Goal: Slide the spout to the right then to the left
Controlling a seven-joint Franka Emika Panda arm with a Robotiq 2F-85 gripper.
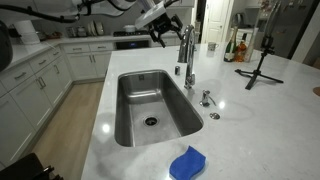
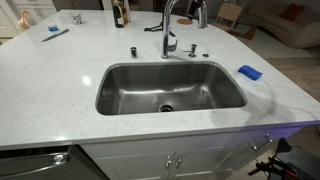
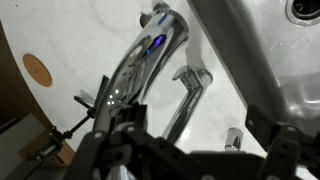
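Observation:
The spout (image 1: 187, 48) is a tall chrome gooseneck standing behind the steel sink (image 1: 128, 120) on the white counter. It also shows in an exterior view (image 2: 167, 25), and in the wrist view (image 3: 150, 55) as a shiny tube running down toward my left finger. My black gripper (image 1: 162, 27) hangs beside the top of the arch, seen also in an exterior view (image 2: 196, 12). In the wrist view the gripper (image 3: 190, 160) is open, with its fingers wide apart. The spout lies close to the left finger, and contact cannot be told. The short chrome handle (image 3: 190, 92) sits between the fingers' line of sight.
Small low chrome fittings (image 1: 206, 98) (image 2: 133, 50) (image 3: 233, 138) stand by the faucet base. A blue sponge (image 1: 187, 163) (image 2: 250, 72) lies on the counter. A black tripod (image 1: 262, 62) and bottles (image 1: 238, 47) (image 2: 120, 12) stand at the counter's far side. The sink wall (image 3: 290, 50) is near.

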